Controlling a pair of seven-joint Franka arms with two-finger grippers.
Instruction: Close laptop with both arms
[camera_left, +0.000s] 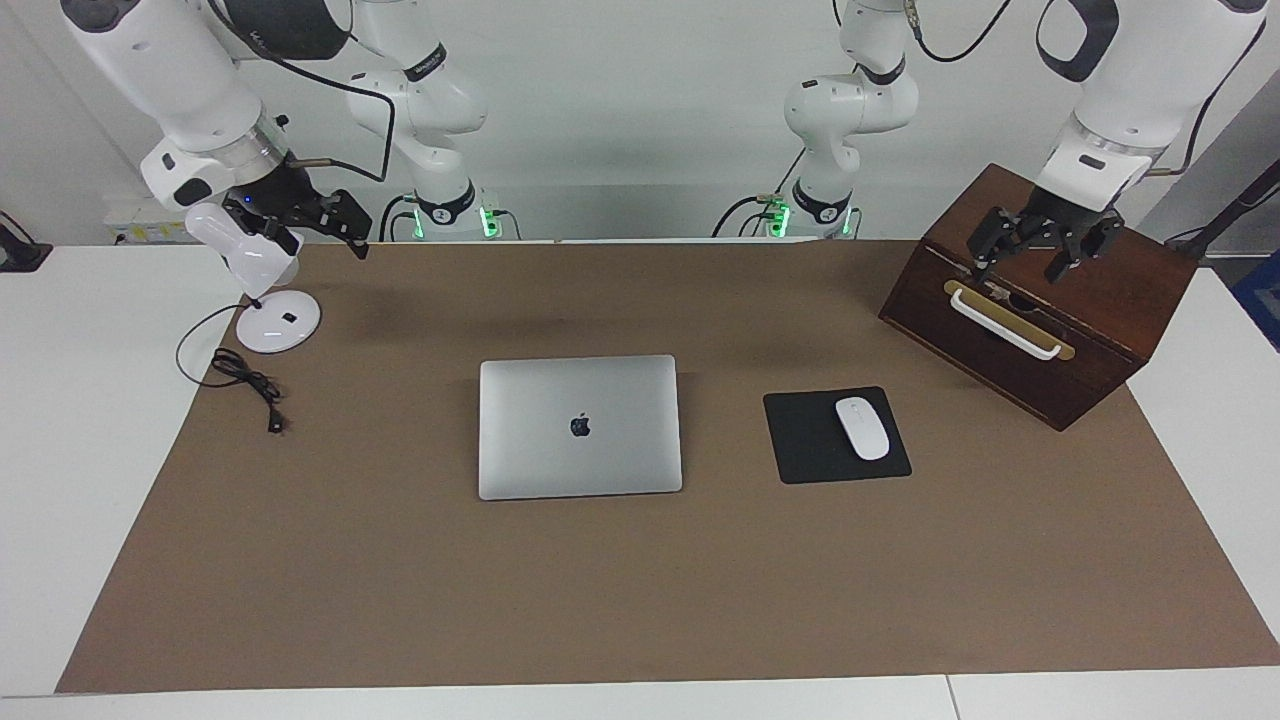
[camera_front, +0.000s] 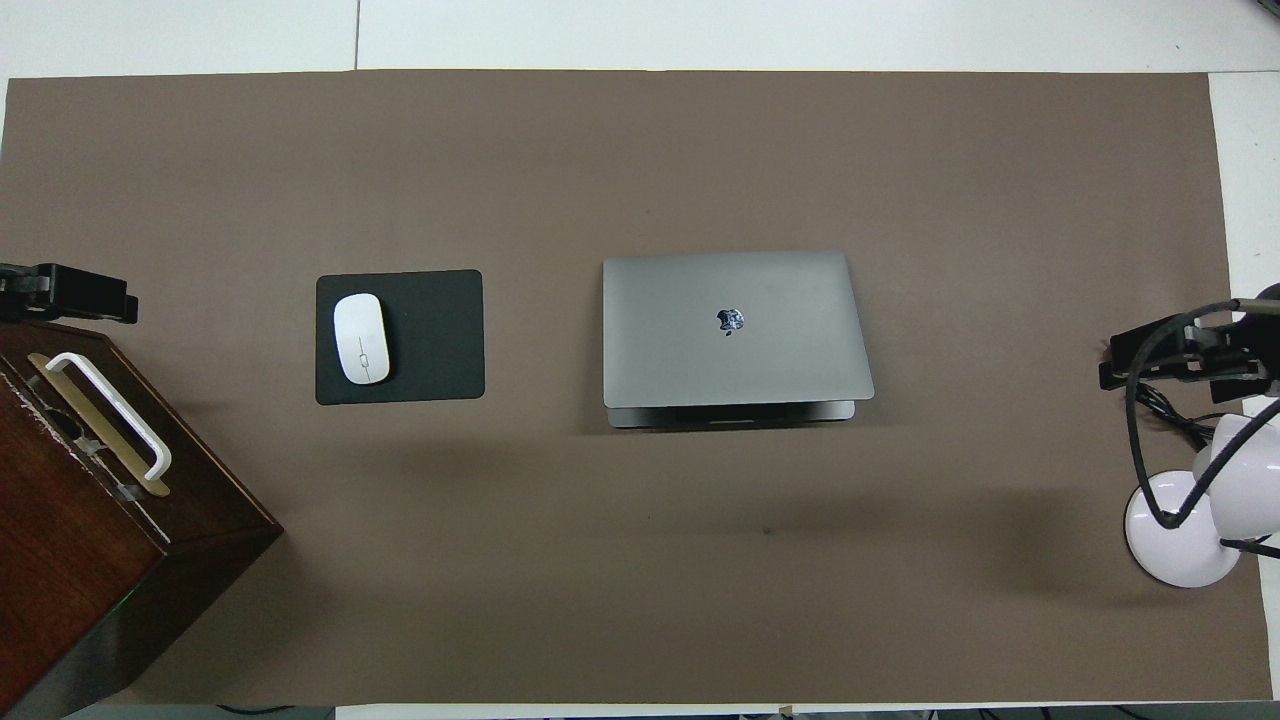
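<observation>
Laptop (camera_left: 580, 426) mid-table, beside mouse pad (camera_left: 836, 436), lid down or nearly so; can't tell. Left end effector (camera_left: 1040, 245) over wooden box (camera_left: 1100, 300), right end effector (camera_left: 330, 222) over lamp (camera_left: 262, 290); fingers open. I'd judge a final press remains at most.

Both arms are showing glossy white rounded shells with dark grey joint sections, black cables looping along them, green lights glowing at their bases, and black multi-finger grippers: left gripper (camera_left: 1040, 245), right gripper (camera_left: 330, 220).

The silver laptop (camera_left: 580, 427) (camera_front: 733, 335) lies in the middle of the brown mat. Its lid, nearly shut, shows a dark apple.
</observation>
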